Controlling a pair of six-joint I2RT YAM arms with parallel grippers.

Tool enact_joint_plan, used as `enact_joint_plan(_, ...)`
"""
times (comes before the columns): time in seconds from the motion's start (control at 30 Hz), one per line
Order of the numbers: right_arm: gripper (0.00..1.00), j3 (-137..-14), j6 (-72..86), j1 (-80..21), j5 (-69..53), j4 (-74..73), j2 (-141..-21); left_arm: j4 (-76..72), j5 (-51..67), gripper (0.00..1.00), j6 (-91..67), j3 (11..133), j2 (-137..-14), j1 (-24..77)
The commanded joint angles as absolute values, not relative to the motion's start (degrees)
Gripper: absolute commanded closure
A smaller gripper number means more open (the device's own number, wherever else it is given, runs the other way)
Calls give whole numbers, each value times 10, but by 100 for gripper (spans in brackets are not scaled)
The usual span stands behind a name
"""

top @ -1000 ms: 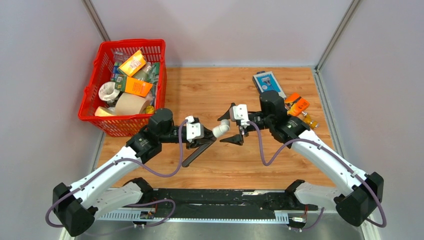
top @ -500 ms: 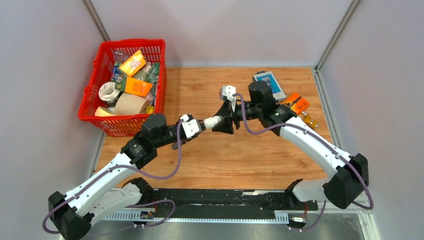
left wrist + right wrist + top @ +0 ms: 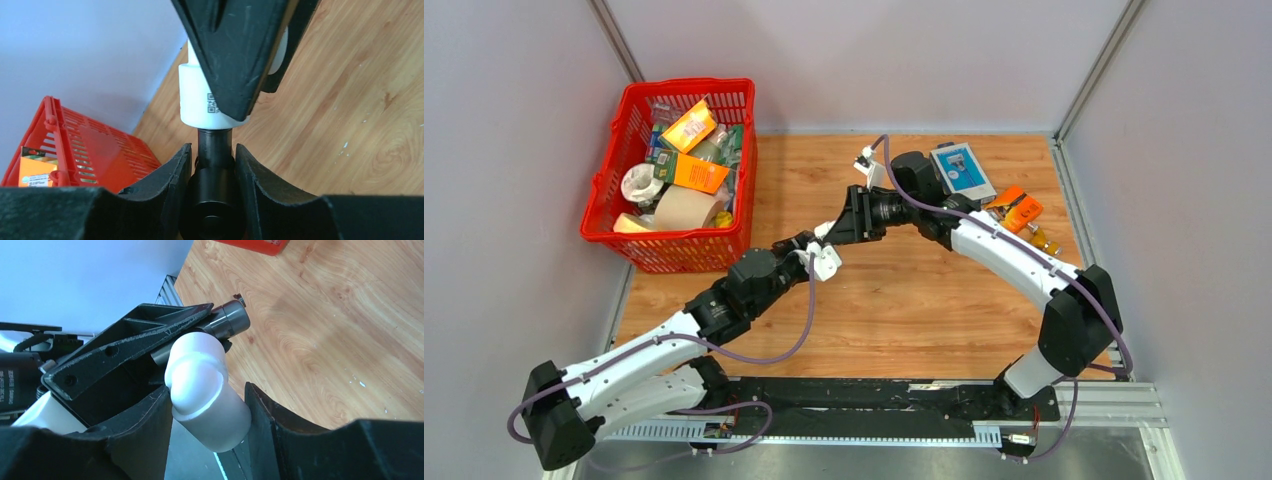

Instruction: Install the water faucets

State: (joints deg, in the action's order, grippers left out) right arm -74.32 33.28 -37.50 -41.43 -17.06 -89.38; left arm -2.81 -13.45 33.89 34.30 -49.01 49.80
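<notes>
Left pincer is shown clamped on the dark faucet rod and right pincer on the white elbow, held mid-frame above the wooden table, the elbow judged seated on the rod's tip, with tightening apparently left.

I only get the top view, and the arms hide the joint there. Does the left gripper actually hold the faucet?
Observer: Yes. In the left wrist view the left gripper clamps the dark faucet by its stem.
Operator: And the elbow?
Observer: The right wrist view shows the white elbow in the right gripper, with a finger on each side of it.
Operator: Are the two parts joined?
Observer: The faucet's thin end enters the elbow's socket. I cannot tell how deep it goes.
</notes>
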Motion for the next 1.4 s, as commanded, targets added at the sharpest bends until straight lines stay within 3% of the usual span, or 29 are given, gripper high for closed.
enact_joint_plan(0.0, 87, -767, 369, -381, -347, -166, -877, -133, -172, 100, 387, 371, -472, 512)
enact_joint_plan(0.1, 64, -783, 273, -381, -332, -166, -846, -99, -110, 100, 373, 382, -468, 511)
enact_joint_plan(0.23, 41, -767, 110, -381, -338, -166, -783, -34, -5, 100, 351, 409, -471, 503)
enact_joint_plan(0.27, 28, -755, 61, -381, -353, -166, -763, -18, 42, 100, 336, 421, -472, 491)
enact_joint_plan(0.3, 0, -744, 19, -381, -363, -166, -739, -9, 98, 100, 329, 425, -473, 483)
enact_joint_plan(0.57, 0, -591, -308, -382, -430, -153, -521, 72, 424, 100, 241, 502, -523, 383)
enact_joint_plan(0.77, 0, -555, -413, -382, -476, -162, -485, 133, 554, 100, 217, 563, -586, 374)
enact_joint_plan(1.03, 6, -582, -444, -384, -540, -186, -546, 168, 602, 100, 229, 589, -615, 374)
enact_joint_plan(1.23, 16, -609, -461, -389, -544, -207, -588, 180, 609, 100, 235, 592, -621, 374)
enact_joint_plan(1.37, 28, -620, -465, -390, -550, -220, -606, 184, 602, 100, 240, 592, -620, 374)
